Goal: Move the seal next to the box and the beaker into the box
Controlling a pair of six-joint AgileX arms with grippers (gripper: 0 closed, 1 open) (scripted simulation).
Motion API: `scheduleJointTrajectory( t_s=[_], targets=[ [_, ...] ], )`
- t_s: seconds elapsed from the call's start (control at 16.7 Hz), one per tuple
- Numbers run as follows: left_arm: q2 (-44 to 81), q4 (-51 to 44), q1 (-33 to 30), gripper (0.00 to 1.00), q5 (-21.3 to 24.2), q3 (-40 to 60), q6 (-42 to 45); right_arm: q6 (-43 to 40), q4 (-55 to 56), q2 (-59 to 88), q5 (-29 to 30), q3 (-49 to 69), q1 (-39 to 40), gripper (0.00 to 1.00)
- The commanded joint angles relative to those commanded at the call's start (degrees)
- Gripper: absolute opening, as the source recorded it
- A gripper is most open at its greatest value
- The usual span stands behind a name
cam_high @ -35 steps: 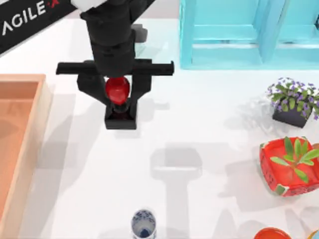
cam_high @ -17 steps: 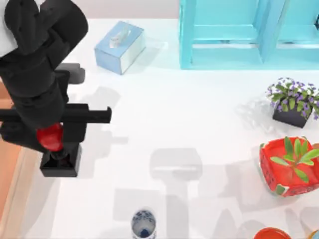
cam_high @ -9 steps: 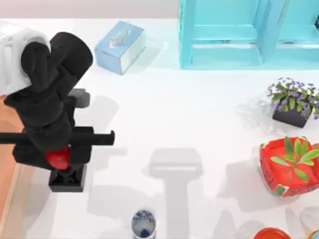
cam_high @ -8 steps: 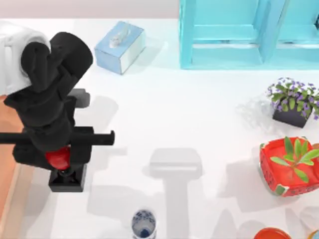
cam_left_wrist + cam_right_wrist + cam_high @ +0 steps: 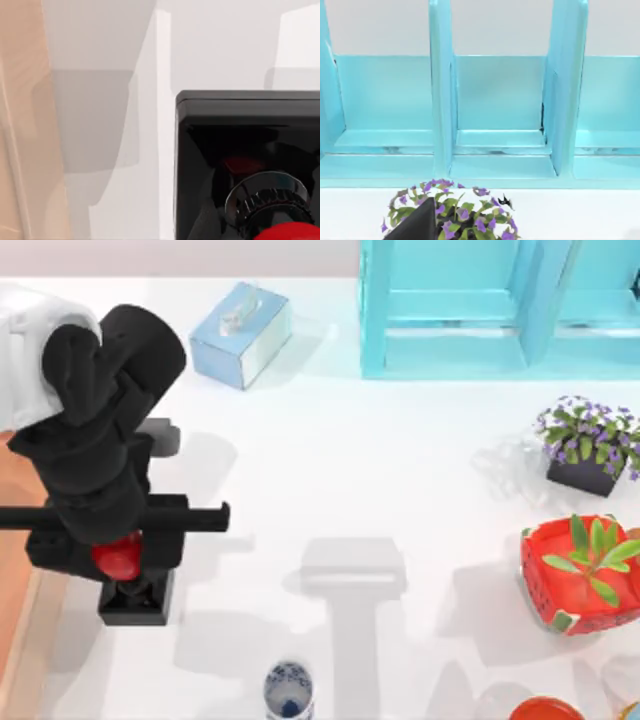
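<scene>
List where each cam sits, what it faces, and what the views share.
Top: above the table, looking down; left arm over the seal beside the box.
Left wrist: on the left arm, looking down at seal, box wall.
Right wrist: faces the shelf and flowers.
Shared: seal, box; shelf, flowers with top.

Left pincer (image 5: 122,558) grips the seal (image 5: 130,585) beside the box (image 5: 14,570).

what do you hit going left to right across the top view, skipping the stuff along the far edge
box → left end effector holding the seal → beaker → purple flower pot and red planter, both near the right edge.
</scene>
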Motion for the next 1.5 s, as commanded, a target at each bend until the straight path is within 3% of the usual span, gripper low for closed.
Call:
scheduleJointTrajectory(
  t_s=[0.42, 1.08, 1.5],
  targets=[
    [0.0, 0.0, 0.0, 0.98, 0.0, 0.0, 0.0, 0.0, 0.0, 0.0, 0.0, 0.0, 0.0, 1.0],
    [0.05, -0.92, -0.23, 1.0, -0.03, 0.87, 0.09, 0.0, 0.0, 0.0, 0.0, 0.0, 0.0, 1.0],
    [0.0, -16.12, -0.45, 1.0, -0.05, 15.38, -0.33, 0.0, 0.0, 0.0, 0.0, 0.0, 0.0, 1.0]
  ],
)
